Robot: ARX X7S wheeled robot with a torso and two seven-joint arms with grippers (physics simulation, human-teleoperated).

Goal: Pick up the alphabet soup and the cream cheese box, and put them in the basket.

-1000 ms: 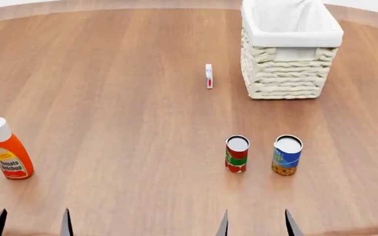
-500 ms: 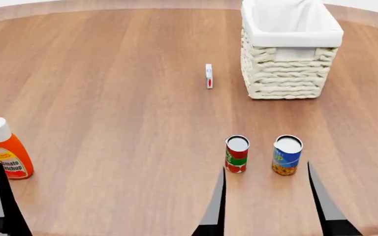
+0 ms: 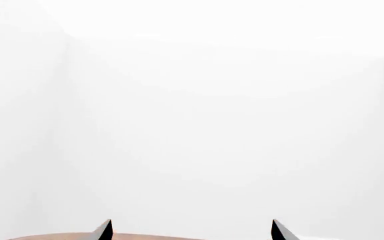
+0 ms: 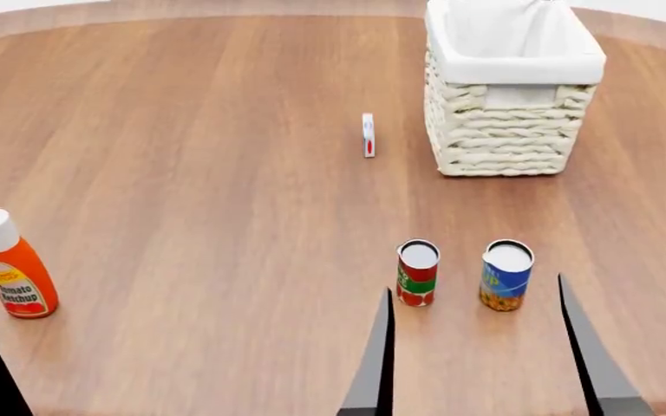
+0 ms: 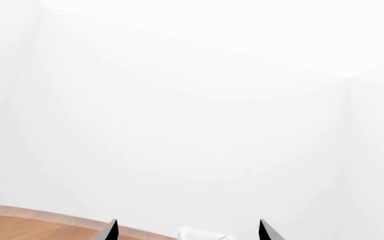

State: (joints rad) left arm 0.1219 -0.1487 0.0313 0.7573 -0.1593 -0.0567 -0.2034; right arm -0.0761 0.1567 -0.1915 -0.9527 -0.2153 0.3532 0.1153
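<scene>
Soup can (image 4: 506,275) clear of the spread right gripper (image 4: 480,325)
Left gripper (image 3: 190,231) is seen spread, pinching nothing, at the left wrist frame's bottom edge.

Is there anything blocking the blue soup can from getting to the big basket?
Nothing visible does. The alphabet soup stands on bare table in front of the basket. The red-and-green can is beside it, and the cream cheese box is off the path.
</scene>
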